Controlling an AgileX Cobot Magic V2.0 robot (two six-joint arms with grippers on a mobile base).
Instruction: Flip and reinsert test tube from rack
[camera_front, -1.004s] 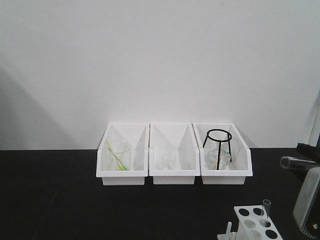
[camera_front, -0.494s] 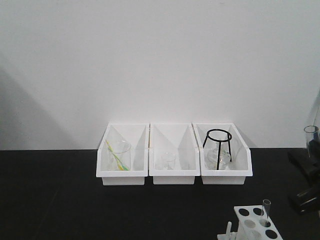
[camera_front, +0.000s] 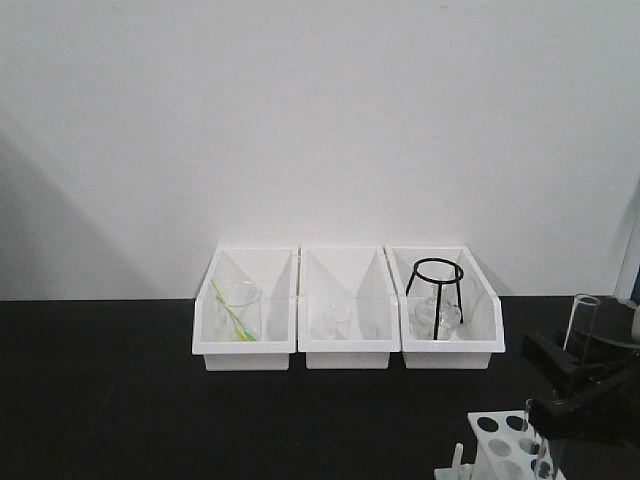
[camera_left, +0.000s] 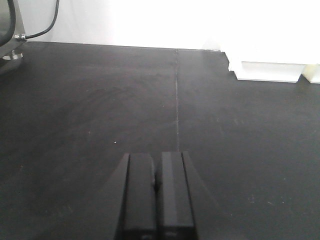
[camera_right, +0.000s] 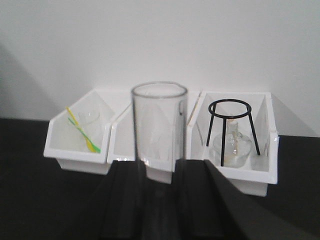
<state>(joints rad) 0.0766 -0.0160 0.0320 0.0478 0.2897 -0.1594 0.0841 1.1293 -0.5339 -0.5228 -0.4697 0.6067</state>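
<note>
Right end effector (camera_right: 159, 170) squeezes the test tube (camera_right: 159, 120), tube's bottom hidden in its grip | left end effector (camera_left: 156, 186) closed tight, holds nothing | rack (camera_front: 497, 442) cut off by picture edge | tube clear, upright, rim up, near rack

The counter (camera_front: 110, 400) is black. The wall (camera_front: 300, 120) behind it is white. The three bins (camera_front: 348, 348) in the middle of the frame are white. The left one has a clear cup (camera_front: 240, 300) with a yellow and green stick (camera_front: 229, 311). The right one has a black wire stand (camera_front: 436, 266). At the lower right, the rack (camera_front: 500, 437) is white with dark round holes. The test tube (camera_right: 159, 125) is clear glass. The right end effector (camera_right: 161, 169) and the left end effector (camera_left: 156, 200) are black.
</note>
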